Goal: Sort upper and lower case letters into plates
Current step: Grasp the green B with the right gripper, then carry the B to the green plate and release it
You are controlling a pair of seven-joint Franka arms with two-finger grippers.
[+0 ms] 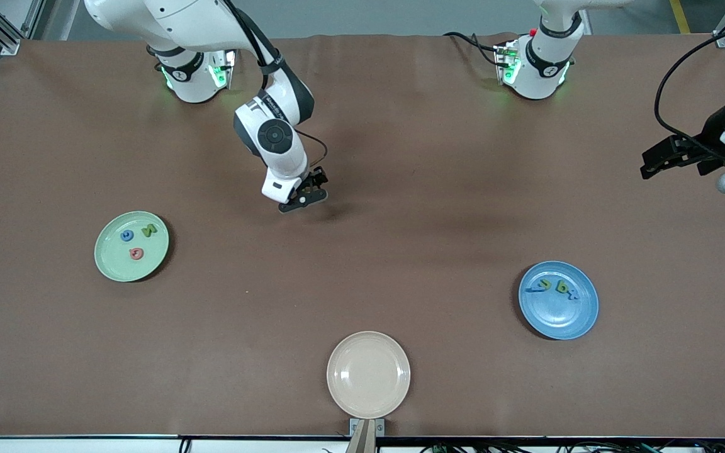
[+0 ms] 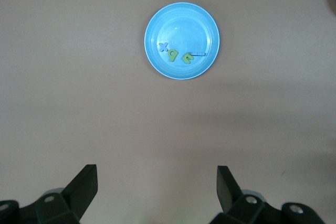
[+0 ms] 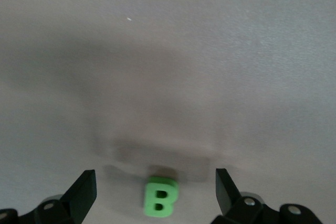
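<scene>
The brown table [image 1: 400, 157] bears the green B [image 3: 160, 196] beneath the spread-fingered right gripper [image 1: 304, 196]; the left gripper [image 1: 674, 157] waits, fingers apart.

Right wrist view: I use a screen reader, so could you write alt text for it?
A small bright green foam letter B lies on the brown table, between the open black fingers of the right gripper, which is over it. Nothing else is in view.
</scene>
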